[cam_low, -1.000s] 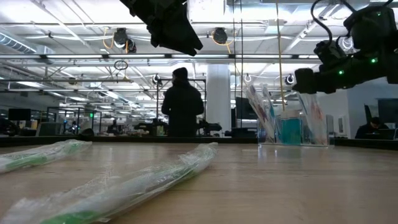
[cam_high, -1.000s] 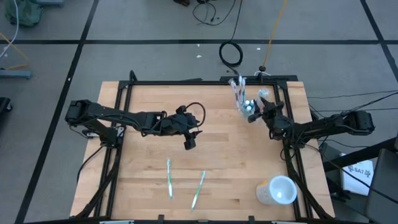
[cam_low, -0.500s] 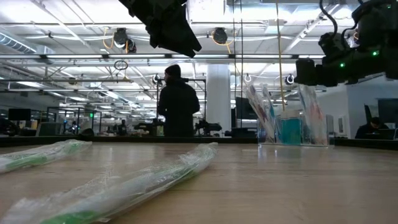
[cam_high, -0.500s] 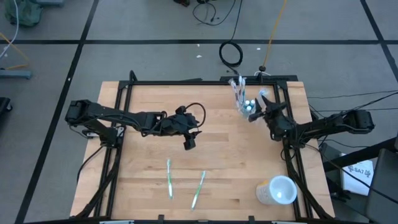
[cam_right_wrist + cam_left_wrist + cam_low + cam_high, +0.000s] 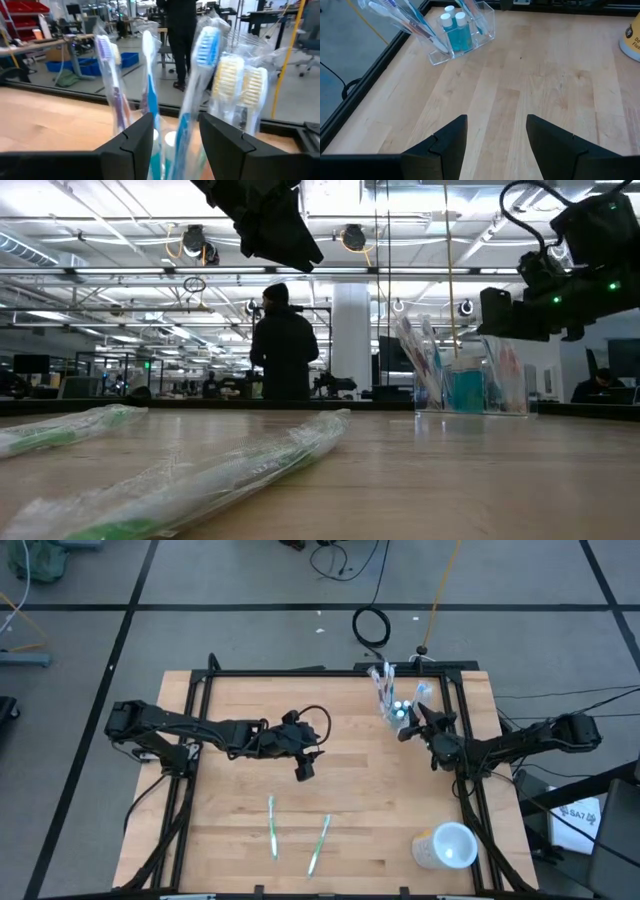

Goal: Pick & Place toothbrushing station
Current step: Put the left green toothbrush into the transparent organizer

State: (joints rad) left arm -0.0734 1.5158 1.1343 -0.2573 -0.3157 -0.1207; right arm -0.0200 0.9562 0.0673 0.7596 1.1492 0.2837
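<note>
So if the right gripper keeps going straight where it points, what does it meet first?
Probably the wrapped toothbrushes standing in the clear tumbler. The right gripper, jaws open, points right at them; the depth left is hard to judge.

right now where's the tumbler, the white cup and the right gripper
tumbler [image 5: 462, 37], left wrist view, on its clear front wall by the blue tubes
white cup [image 5: 452, 845], high view, on its rim
right gripper [image 5: 411, 720], high view, between its fingertips beside the tumbler

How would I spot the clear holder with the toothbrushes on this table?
Look at the wooden table's far right corner, just ahead of the right gripper. There stands a clear plastic holder with upright toothbrushes and three small blue white-capped bottles; the big whitish cup lies at the near right.
</note>
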